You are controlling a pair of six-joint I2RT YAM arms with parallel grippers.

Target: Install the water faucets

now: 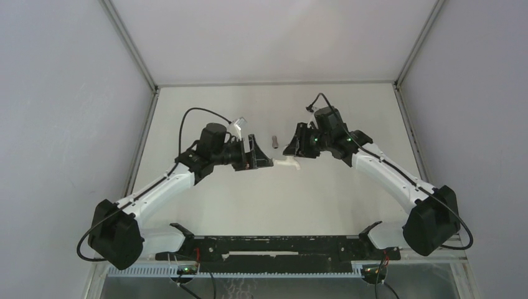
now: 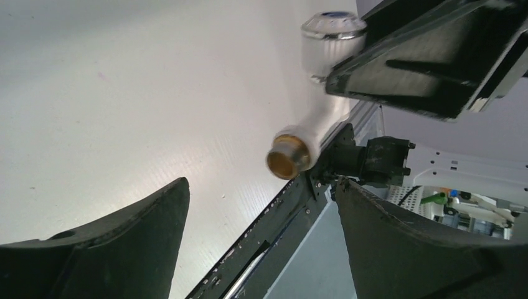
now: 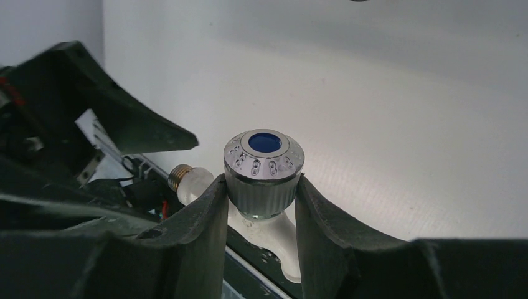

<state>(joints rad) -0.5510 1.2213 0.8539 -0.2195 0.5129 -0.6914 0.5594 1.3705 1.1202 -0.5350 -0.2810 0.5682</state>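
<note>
Top external view: the white tap piece [image 1: 288,164] is seen over the middle of the table [image 1: 274,205], between the two arms, which are reached in toward each other. It is gripped by the right gripper [image 1: 294,151], while the left gripper [image 1: 264,161] is pointed at its free end from the other side. The grey metal fitting [image 1: 274,139] is seen lying on the table just behind the two grippers, touched by neither.

From the right wrist camera, the right fingers [image 3: 199,237] are seen closed down on the tap's ribbed silver knob [image 3: 264,180], one pad pressed to each side, with the blue cap [image 3: 265,142] turned toward the lens. The white body is seen below the knob, and its threaded brass end [image 3: 180,177] is aimed toward the left gripper.

From the left wrist camera, the left fingers [image 2: 124,249] are shown spread wide, and nothing is held between them. The brass end is framed in the gap, beyond the fingertips. It appears not to be touched by either one, though the depth is hard to judge from this angle.
</note>
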